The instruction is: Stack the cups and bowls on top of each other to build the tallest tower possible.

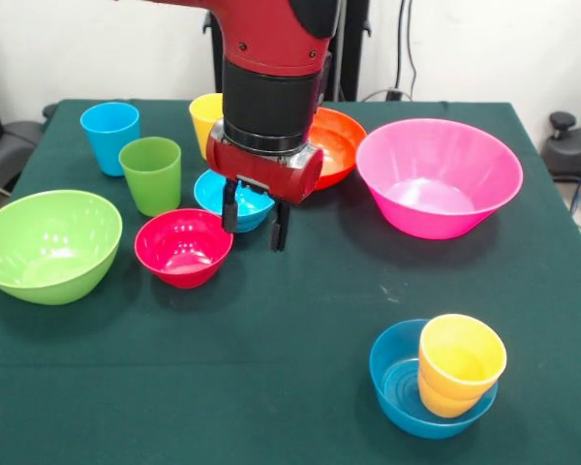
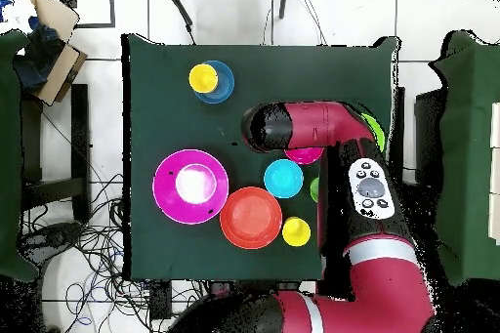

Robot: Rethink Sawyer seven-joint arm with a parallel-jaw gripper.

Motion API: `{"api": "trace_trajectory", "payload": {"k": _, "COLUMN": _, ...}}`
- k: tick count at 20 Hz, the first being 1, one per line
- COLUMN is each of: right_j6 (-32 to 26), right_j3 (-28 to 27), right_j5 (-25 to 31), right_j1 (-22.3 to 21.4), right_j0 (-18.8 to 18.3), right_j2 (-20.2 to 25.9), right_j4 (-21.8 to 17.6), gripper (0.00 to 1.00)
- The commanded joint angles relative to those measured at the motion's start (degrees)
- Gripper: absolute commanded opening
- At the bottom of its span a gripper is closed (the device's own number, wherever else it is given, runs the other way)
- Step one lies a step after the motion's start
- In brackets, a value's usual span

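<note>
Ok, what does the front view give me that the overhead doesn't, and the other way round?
Only the front view shows the gripper, fingers apart, hanging above the table just right of the red bowl and in front of a small blue bowl, plus the light blue cup and green cup standing whole. Only the overhead shows the arm's elbow and the cable-strewn floor. Both show the pink bowl, orange bowl, and the yellow-orange cup sitting in the other blue bowl.
</note>
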Motion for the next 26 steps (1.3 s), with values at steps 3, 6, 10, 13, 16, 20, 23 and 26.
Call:
{"api": "trace_trajectory", "payload": {"k": 3, "right_j6": -5.11, "right_j3": 1.74, "right_j5": -0.90, "right_j1": 4.41, "right_j0": 1.57, "right_j2": 2.45, "right_j4": -3.50, "gripper": 1.00}}
{"api": "trace_trajectory", "payload": {"k": 6, "right_j6": -4.10, "right_j3": 0.89, "right_j5": -2.19, "right_j1": 5.88, "right_j0": 2.24, "right_j2": 1.32, "right_j4": -4.70, "gripper": 1.00}}
{"api": "trace_trajectory", "payload": {"k": 10, "right_j6": -1.60, "right_j3": -0.78, "right_j5": -3.20, "right_j1": 7.52, "right_j0": 4.16, "right_j2": -1.25, "right_j4": -6.40, "gripper": 1.00}}
{"api": "trace_trajectory", "payload": {"k": 13, "right_j6": -0.72, "right_j3": -1.56, "right_j5": -3.86, "right_j1": 8.56, "right_j0": 4.89, "right_j2": -2.69, "right_j4": -7.24, "gripper": 1.00}}
{"api": "trace_trajectory", "payload": {"k": 16, "right_j6": 0.19, "right_j3": -1.81, "right_j5": -3.75, "right_j1": 8.64, "right_j0": 5.88, "right_j2": -4.24, "right_j4": -7.66, "gripper": 1.00}}
{"api": "trace_trajectory", "payload": {"k": 20, "right_j6": -0.35, "right_j3": -1.39, "right_j5": -2.85, "right_j1": 7.46, "right_j0": 6.42, "right_j2": -5.31, "right_j4": -7.37, "gripper": 1.00}}
{"api": "trace_trajectory", "payload": {"k": 23, "right_j6": -1.40, "right_j3": -1.11, "right_j5": -1.45, "right_j1": 6.13, "right_j0": 6.44, "right_j2": -5.20, "right_j4": -6.40, "gripper": 1.00}}
{"api": "trace_trajectory", "payload": {"k": 26, "right_j6": -3.25, "right_j3": -0.80, "right_j5": -0.32, "right_j1": 4.93, "right_j0": 5.75, "right_j2": -4.09, "right_j4": -5.34, "gripper": 1.00}}
